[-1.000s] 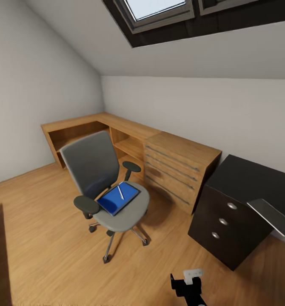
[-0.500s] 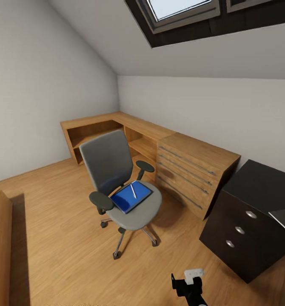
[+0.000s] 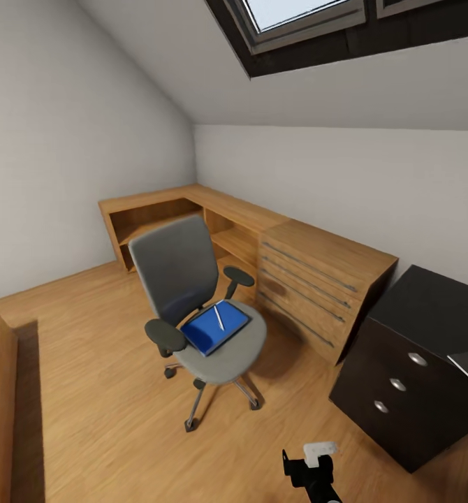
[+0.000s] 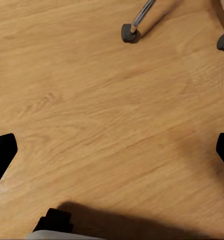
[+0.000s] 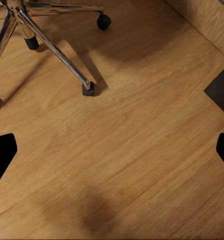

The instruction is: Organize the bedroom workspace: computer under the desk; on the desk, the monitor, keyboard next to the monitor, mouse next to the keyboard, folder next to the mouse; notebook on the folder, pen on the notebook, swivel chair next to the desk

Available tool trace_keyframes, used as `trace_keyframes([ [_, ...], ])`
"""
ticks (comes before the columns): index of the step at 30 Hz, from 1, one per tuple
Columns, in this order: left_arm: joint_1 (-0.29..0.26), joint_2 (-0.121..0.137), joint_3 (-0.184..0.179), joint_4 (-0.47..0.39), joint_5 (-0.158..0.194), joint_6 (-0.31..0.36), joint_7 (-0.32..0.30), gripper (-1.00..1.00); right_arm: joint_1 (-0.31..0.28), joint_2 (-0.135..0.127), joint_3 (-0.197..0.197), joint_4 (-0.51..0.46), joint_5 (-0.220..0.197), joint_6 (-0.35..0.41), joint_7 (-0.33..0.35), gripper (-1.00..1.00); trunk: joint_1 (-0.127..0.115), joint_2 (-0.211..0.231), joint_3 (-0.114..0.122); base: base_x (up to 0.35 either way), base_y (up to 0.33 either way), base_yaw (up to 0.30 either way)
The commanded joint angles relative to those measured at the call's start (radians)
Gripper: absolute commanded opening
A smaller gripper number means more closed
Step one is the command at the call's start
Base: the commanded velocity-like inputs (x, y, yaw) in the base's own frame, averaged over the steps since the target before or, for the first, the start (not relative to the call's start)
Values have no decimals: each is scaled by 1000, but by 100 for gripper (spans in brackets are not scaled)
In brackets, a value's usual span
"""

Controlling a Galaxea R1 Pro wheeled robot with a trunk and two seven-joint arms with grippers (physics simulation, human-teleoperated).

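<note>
**Folder not yet fetched — chair in mid-room**

Attic bedroom, wood floor [image 3: 87, 391], sloped ceiling with skylight [image 3: 297, 14]. Wooden shelf unit and drawer chest [image 3: 318, 279] along the far wall; black cabinet [image 3: 408, 363] at right.

Chair [image 3: 192, 300] stands clear of the furniture. Folder [image 3: 213, 327] lies on the seat, toward the backrest, with the pen [image 3: 219, 316] resting on top. Judged: folder, pen and chair steps all undone; other task items cannot be judged from here.

Left gripper [image 4: 112, 150] and right gripper [image 5: 112, 150] — both with fingers spread wide, holding nothing, aimed at floor beside the chair's castors [image 5: 87, 90].

No readable writing or brand anywhere.
</note>
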Motion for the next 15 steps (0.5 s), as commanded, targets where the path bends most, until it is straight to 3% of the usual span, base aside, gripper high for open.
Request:
trace_keyframes([
  [1,0,35,8,1,6,-2,-6,100,-1,0,-8,2,11,-3,-5,100,1,0,-1,327,0,152],
  [6,0,55,9,1,9,-4,0,100,0,0,-8,2,12,-29,-7,100,1,0,-1,250,0,242],
  [10,0,71,10,1,9,-5,1,100,0,0,-8,4,12,-85,-42,100,1,0,0,49,0,267],
  [15,0,78,10,1,9,-4,1,100,-1,1,-8,5,11,-101,-104,100,1,0,5,7,0,218],
])
